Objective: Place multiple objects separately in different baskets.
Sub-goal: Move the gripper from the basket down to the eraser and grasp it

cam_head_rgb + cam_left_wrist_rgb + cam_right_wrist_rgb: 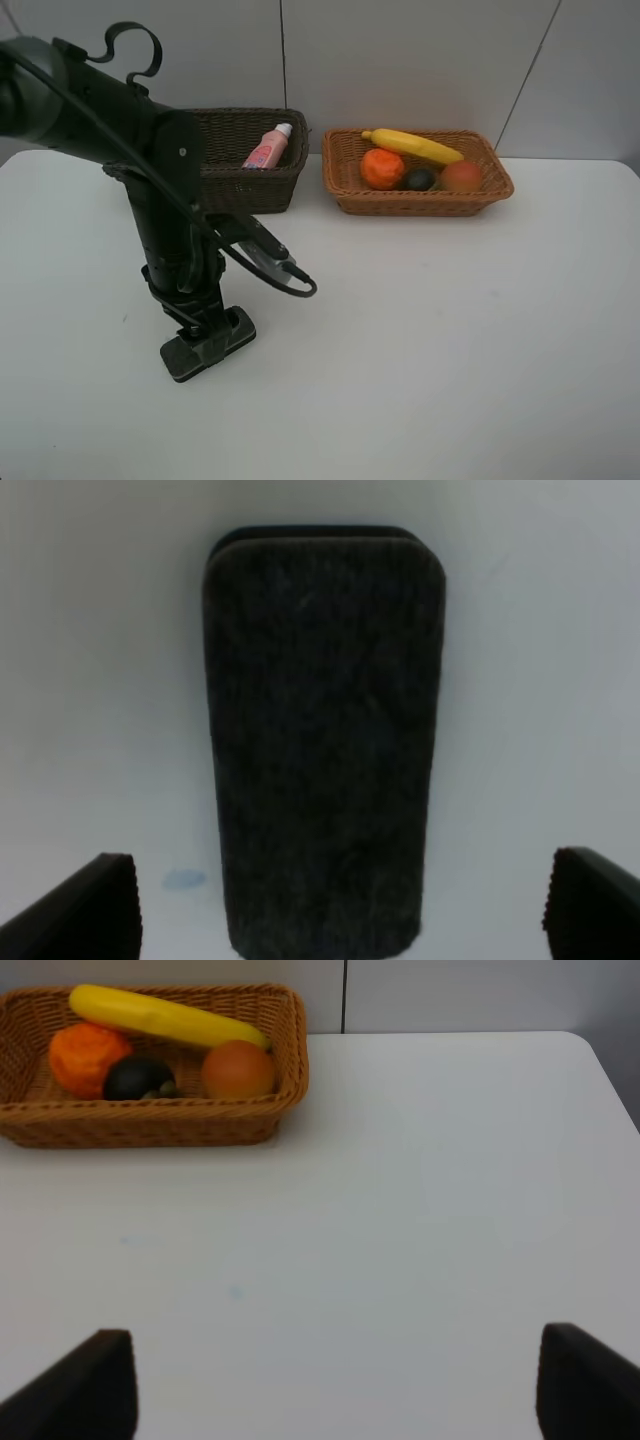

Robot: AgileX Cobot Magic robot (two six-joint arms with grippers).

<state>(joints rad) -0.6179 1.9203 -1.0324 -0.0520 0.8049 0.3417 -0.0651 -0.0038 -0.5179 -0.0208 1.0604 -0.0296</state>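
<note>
The black felt eraser (325, 740) lies flat on the white table, seen also under the left arm as the eraser (238, 328). My left gripper (340, 910) hovers over it, open, with one fingertip on each side and nothing touching. The dark brown basket (225, 185) holds a small pink bottle (268, 148). The light tan basket (420, 203) holds the banana (412, 146), the orange (382, 168), the mangosteen (419, 179) and the red-orange fruit (460, 176). My right gripper (330, 1385) stands open above bare table, away from the tan basket (150, 1125).
The left arm (150, 170) and its cable loop (285, 280) stand in front of the dark basket and hide part of it. Both baskets sit along the back of the white table (450, 330), close to the wall.
</note>
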